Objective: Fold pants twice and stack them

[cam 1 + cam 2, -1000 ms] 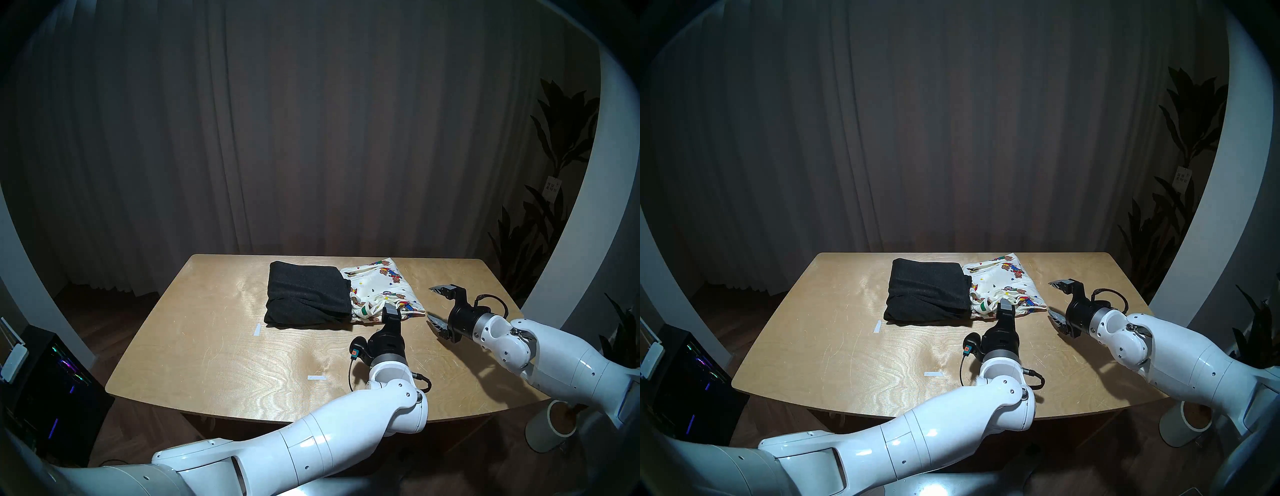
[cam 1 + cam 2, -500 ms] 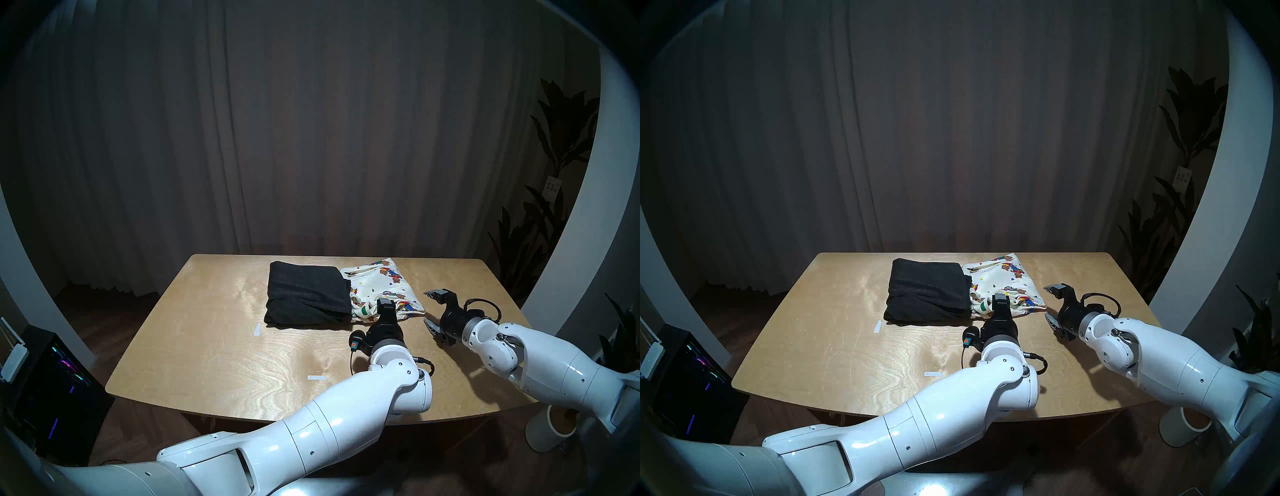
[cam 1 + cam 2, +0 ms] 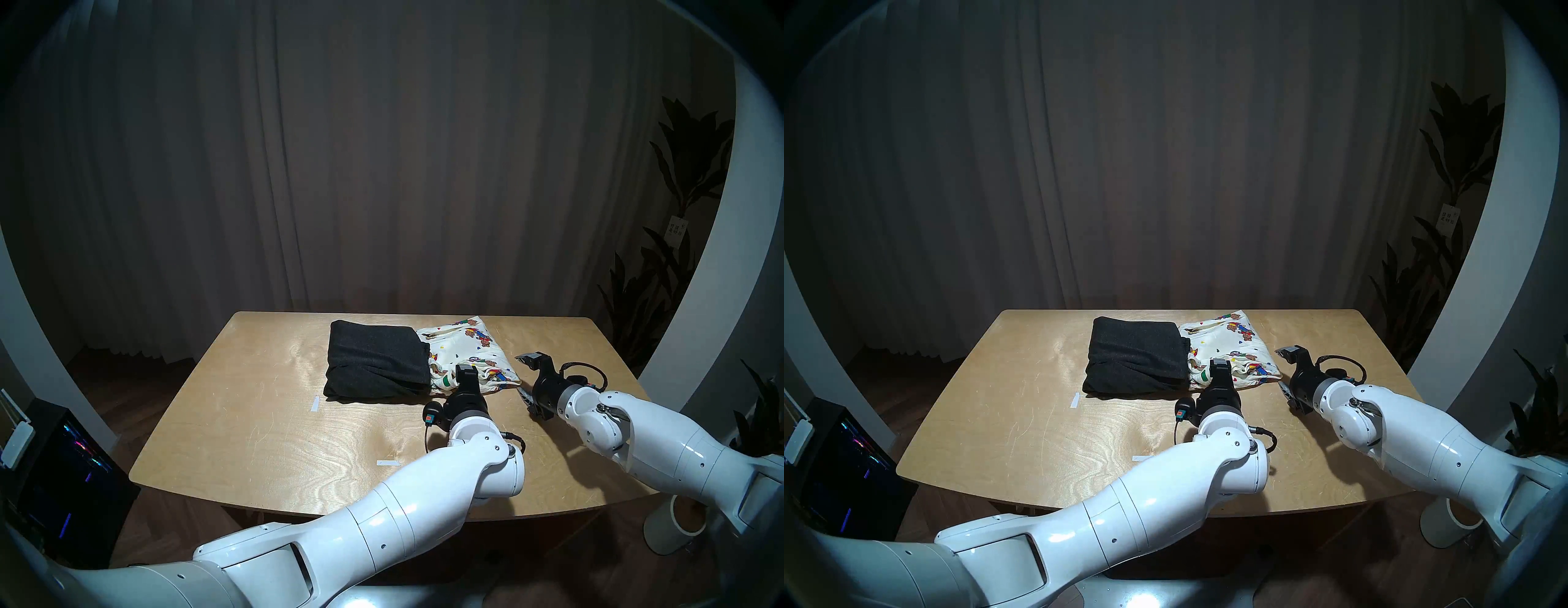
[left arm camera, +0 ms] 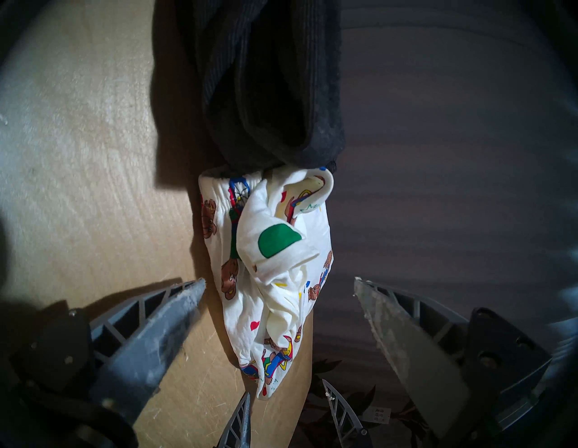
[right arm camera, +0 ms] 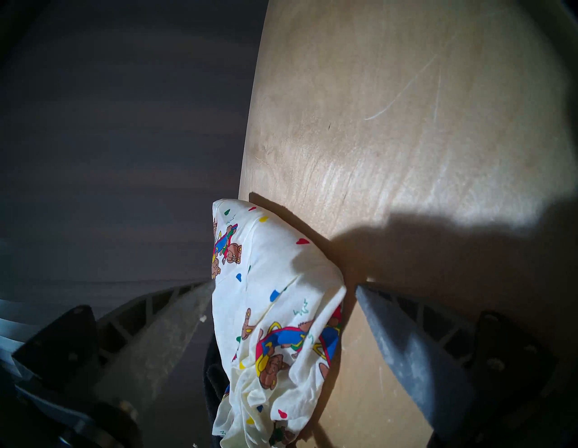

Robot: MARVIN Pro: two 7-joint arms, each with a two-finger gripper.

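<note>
Between the widely spread fingers of the left gripper [image 4: 280,283] the crumpled near edge of the cream teddy-bear pants [image 4: 275,281] is framed, but no fabric is seen pinched; one grey fingertip [image 4: 190,289] is set just beside the cloth on the wooden table [image 4: 78,156], the other well clear of it. To the left of this gripper, beside the cream pair, the folded charcoal pants [image 4: 269,87] are found, their edge overlapping the cream pair. To the right, the right gripper [image 5: 284,284] is likewise held wide apart, nothing gripped, with the corner of the cream pants lying between its fingers; whether the left fingertip [image 5: 200,294] touches the cloth cannot be told. From the head view, the left gripper is seen at the near side of the cream pants [image 3: 471,350] and the right one at their right side, the charcoal pair [image 3: 375,361] lying to the left of them. A small white tag with dark print is hung on a plant [image 3: 679,178] at the far right; its writing cannot be read.
</note>
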